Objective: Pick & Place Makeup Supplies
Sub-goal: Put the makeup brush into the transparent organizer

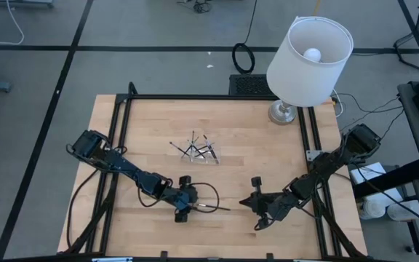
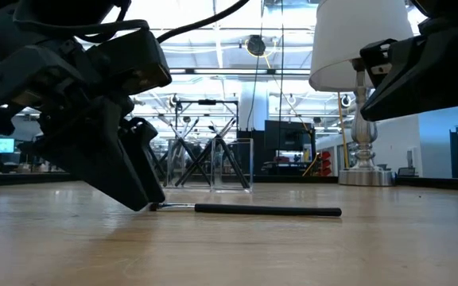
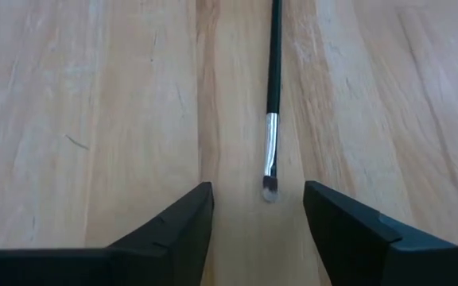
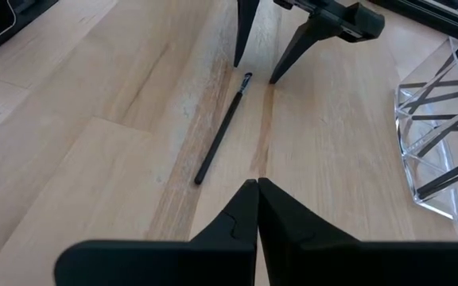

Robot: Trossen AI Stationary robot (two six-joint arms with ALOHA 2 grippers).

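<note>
**One brush on the table, remainder in the tray; pick not yet made**

Left side: the left gripper [image 1: 185,207] sits low over the pale wooden table [image 1: 144,138], near its front edge. Its two dark fingers [image 3: 173,230] stand apart, and nothing is between them. The bristle tip of a thin black makeup brush with a silvery ferrule [image 3: 273,95] lies just ahead of the gap, slightly toward one finger and not yet inside it. In the low view the brush [image 2: 261,210] lies flat on the wood with its ferrule end at the foot of the gripper; whether they touch there cannot be told.

Centre: the brush runs from the left gripper toward the right arm. Behind it, toward the middle of the table, a small clear plastic tray [image 1: 195,154] holds a cluster of thin dark sticks [image 1: 193,148] leaning and crossing one another. The count cannot be read.

Right side: the right gripper [image 1: 262,211] waits near the front of the table, fingers together and empty, not far from the brush's handle end [image 4: 201,176]. A white-shaded lamp on a silvery base [image 1: 308,54] stands at the far right corner.

Assessment: most supplies appear already placed in the tray. One brush remains loose. It is lined up for a grasp but not held; closing, lifting and carrying to the tray are all outstanding.
</note>
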